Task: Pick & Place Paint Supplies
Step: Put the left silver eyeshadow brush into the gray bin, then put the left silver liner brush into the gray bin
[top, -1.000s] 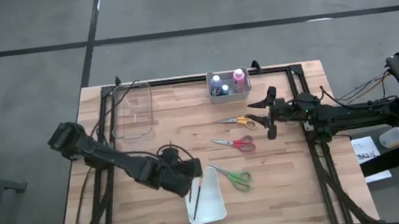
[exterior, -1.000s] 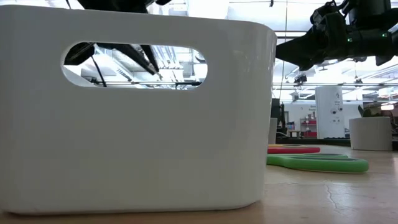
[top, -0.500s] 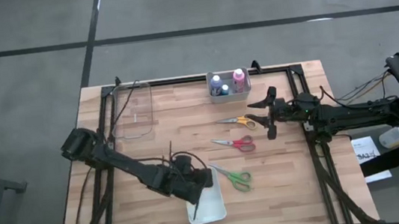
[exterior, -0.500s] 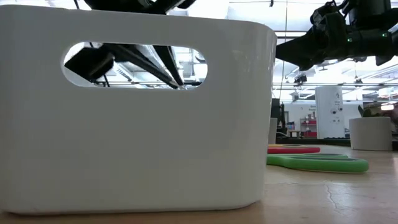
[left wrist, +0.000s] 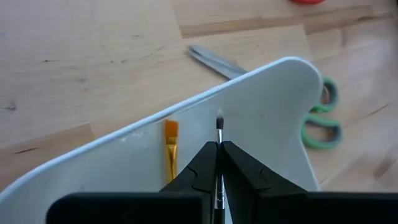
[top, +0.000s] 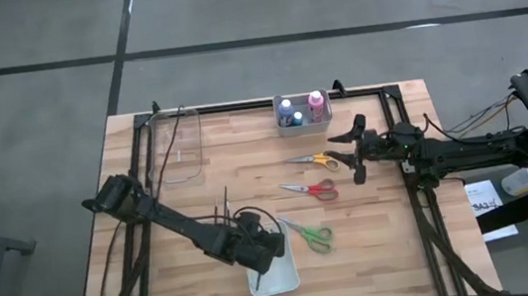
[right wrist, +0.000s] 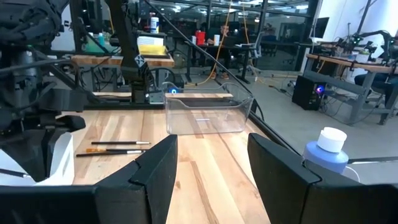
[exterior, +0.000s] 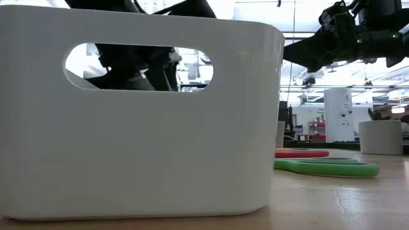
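Observation:
My left gripper (top: 261,256) is low over the white bin (top: 281,280) near the table's front edge, shut on a thin dark brush (left wrist: 219,124) whose tip points into the bin (left wrist: 267,106). An orange-bristled brush (left wrist: 170,146) lies inside the bin. Green scissors (top: 312,233) lie flat beside the bin, with red scissors (top: 314,189) and orange scissors (top: 315,161) farther back. Capped bottles stand in a small bin (top: 302,110) at the far edge. My right gripper (top: 358,148) hovers open and level, right of the orange scissors. My left gripper pinches the brush's shaft (left wrist: 219,138) between its two fingers, just behind the bristle end. The brush runs along the fingers and sticks out past their tips. The fingers slant down from the table's left, and the brush tip hangs over the bin's inside.
A clear plastic container (top: 176,143) stands at the far left. Three more brushes (right wrist: 112,147) lie on the wood between it and the white bin. A black frame (top: 402,132) runs along the table's edges. The low view is mostly filled by the white bin's wall (exterior: 160,147).
My left gripper has moved down and toward the table's near right, from beside the white bin to over it, rolling somewhat as it went. The brush has stayed shut in its fingers and now points into the bin.

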`<state>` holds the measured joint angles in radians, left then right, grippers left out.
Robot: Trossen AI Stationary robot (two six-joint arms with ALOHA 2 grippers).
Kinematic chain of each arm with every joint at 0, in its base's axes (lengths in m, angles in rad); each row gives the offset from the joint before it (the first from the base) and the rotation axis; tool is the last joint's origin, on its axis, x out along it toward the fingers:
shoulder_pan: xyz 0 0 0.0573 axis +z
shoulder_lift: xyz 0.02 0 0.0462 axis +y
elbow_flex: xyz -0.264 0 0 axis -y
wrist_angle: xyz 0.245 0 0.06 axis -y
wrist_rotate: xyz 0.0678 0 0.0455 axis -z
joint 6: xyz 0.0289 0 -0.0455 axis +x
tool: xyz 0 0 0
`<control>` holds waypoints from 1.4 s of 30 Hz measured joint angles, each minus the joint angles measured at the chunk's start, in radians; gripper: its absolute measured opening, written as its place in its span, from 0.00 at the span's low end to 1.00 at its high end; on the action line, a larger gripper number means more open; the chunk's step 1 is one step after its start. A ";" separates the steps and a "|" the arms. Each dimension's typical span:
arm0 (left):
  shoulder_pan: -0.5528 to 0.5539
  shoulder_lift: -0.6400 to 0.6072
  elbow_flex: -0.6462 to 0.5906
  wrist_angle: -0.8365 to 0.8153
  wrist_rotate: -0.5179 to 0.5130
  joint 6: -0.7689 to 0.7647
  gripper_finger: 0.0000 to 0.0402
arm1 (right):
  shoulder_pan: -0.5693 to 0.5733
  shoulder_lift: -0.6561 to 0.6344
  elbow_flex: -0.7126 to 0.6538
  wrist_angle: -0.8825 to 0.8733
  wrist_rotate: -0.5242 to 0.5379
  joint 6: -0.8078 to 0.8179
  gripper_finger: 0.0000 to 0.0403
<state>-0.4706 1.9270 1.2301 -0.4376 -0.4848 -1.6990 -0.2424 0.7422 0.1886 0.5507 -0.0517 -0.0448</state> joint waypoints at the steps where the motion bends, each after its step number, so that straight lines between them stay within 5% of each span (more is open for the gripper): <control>1: 0.000 -0.001 0.000 0.001 0.001 0.003 0.07 | 0.000 0.000 0.000 0.000 0.000 0.000 0.48; 18: 0.000 -0.011 0.001 0.030 -0.003 0.050 0.46 | 0.000 0.000 0.000 0.000 0.000 0.000 0.48; 29: 0.000 -0.101 0.002 -0.038 -0.064 0.013 0.47 | -0.001 0.000 0.000 0.000 0.000 0.000 0.48; 42: 0.003 -0.266 -0.002 -0.506 -0.153 -0.194 0.47 | 0.000 0.000 0.000 0.000 0.000 0.000 0.48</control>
<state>-0.4679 1.6611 1.2277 -0.9435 -0.6378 -1.8929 -0.2428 0.7422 0.1886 0.5507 -0.0517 -0.0448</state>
